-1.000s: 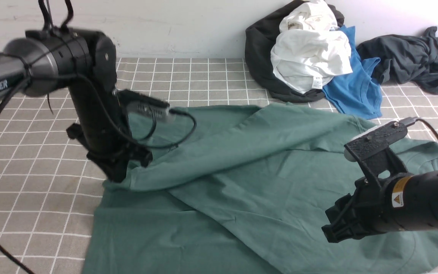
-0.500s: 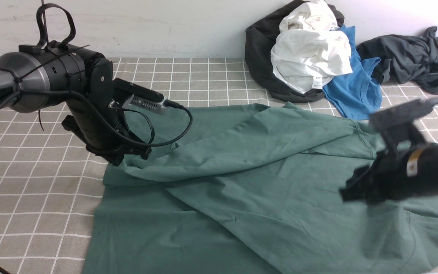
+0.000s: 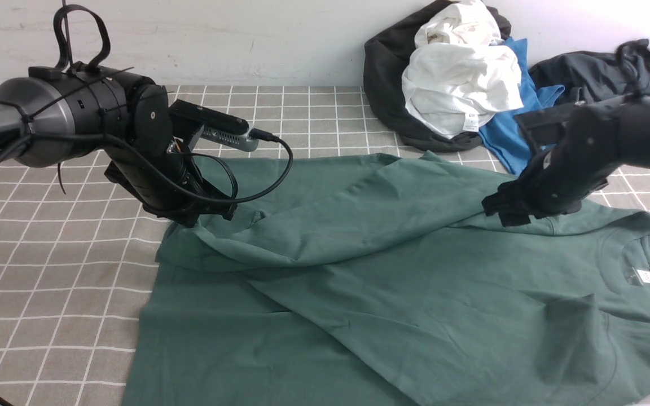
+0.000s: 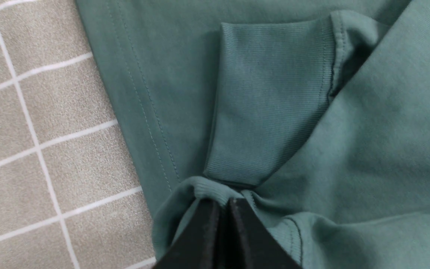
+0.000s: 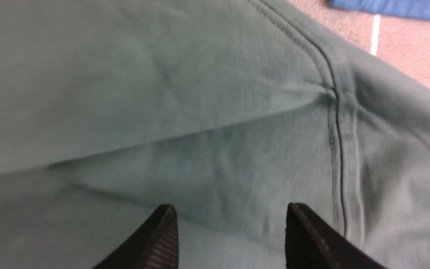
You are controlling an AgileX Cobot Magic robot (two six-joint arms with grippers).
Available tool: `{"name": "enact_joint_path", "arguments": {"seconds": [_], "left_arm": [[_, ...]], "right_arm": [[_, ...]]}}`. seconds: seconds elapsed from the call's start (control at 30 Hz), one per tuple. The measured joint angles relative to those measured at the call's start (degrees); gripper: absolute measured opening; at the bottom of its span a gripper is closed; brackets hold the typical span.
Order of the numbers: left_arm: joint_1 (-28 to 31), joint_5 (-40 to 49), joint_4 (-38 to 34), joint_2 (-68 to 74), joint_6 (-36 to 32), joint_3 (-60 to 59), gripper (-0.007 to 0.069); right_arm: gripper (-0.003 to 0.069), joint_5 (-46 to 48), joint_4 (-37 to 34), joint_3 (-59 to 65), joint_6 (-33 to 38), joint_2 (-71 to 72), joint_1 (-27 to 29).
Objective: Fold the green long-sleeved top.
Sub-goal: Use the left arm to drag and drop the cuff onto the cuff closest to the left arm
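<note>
Left wrist view: left claw (image 4: 221, 202) pinches green top (image 4: 386, 130) (ribbed cuff (image 4: 271, 101)).

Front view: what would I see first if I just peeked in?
A big green top sprawls rumpled across the checked table. The left gripper pinches its cuff at the left, and the right gripper hovers open over the shoulder seam. A clothes heap sits at the back by the wall.

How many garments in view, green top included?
5. Green long-sleeved top spread in front; by the back wall, black garment, white garment on it, blue T-shirt beside, dark grey garment far right. Pile may hide more.
</note>
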State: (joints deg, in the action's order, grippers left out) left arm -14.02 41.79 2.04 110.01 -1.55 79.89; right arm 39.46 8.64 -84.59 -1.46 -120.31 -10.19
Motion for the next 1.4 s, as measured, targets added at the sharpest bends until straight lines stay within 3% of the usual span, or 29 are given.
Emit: {"name": "enact_joint_path", "arguments": {"seconds": [0.1, 0.17, 0.27, 0.4, 0.63, 0.8, 0.97, 1.0, 1.13, 1.2, 1.3, 1.33, 1.4], "left_arm": [[0.0, 0.0, 0.0, 0.0, 0.0, 0.0, 0.0005], [0.0, 0.0, 0.0, 0.0, 0.0, 0.0, 0.0005], [0.0, 0.0, 0.0, 0.0, 0.0, 0.0, 0.0005], [0.0, -0.1, 0.0, 0.0, 0.0, 0.0, 0.0005], [0.0, -0.1, 1.3, -1.0, 0.0, -0.1, 0.0005], [0.0, -0.2, 1.4, -2.1, 0.0, -0.1, 0.0005], [0.0, -0.5, 1.3, -2.3, 0.0, -0.1, 0.0005], [0.0, -0.5, 1.3, -2.3, 0.0, -0.1, 0.0005], [0.0, -0.5, 1.3, -2.3, 0.0, -0.1, 0.0005], [0.0, -0.5, 1.3, -2.3, 0.0, -0.1, 0.0005], [0.0, -0.5, 1.3, -2.3, 0.0, -0.1, 0.0005], [0.0, -0.5, 1.3, -2.3, 0.0, -0.1, 0.0005], [0.0, -0.5, 1.3, -2.3, 0.0, -0.1, 0.0005]], "right_arm": [[0.0328, 1.8, 1.8, -3.3, -0.2, -3.0, 0.0], [0.0257, 1.4, 3.8, -4.2, 0.0, -3.7, 0.0], [0.0080, 1.3, 5.7, -4.9, 1.1, -4.2, 0.0], [-0.0004, 3.9, 6.5, -5.8, 2.8, -4.0, 0.3], [-0.0013, 11.9, 4.4, -6.2, 8.6, 2.2, 2.2], [-0.0007, 10.0, -1.1, -6.6, 6.9, 3.8, 3.9], [0.0129, 8.3, -8.6, -6.6, 5.0, -0.5, 6.5], [0.0201, 7.6, -10.8, -6.6, 5.0, -2.4, 7.0], [0.0333, 5.6, -13.0, -6.6, 5.5, -4.5, 6.9], [0.0358, 4.8, -12.9, -6.6, 6.1, -4.8, 6.6], [0.0321, 4.7, -11.7, -6.6, 6.9, -5.0, 6.1], [0.0279, 4.7, -11.5, -6.7, 7.2, -5.0, 5.8], [0.0106, 5.3, -10.3, -7.3, 8.5, -5.0, 4.9]]}}
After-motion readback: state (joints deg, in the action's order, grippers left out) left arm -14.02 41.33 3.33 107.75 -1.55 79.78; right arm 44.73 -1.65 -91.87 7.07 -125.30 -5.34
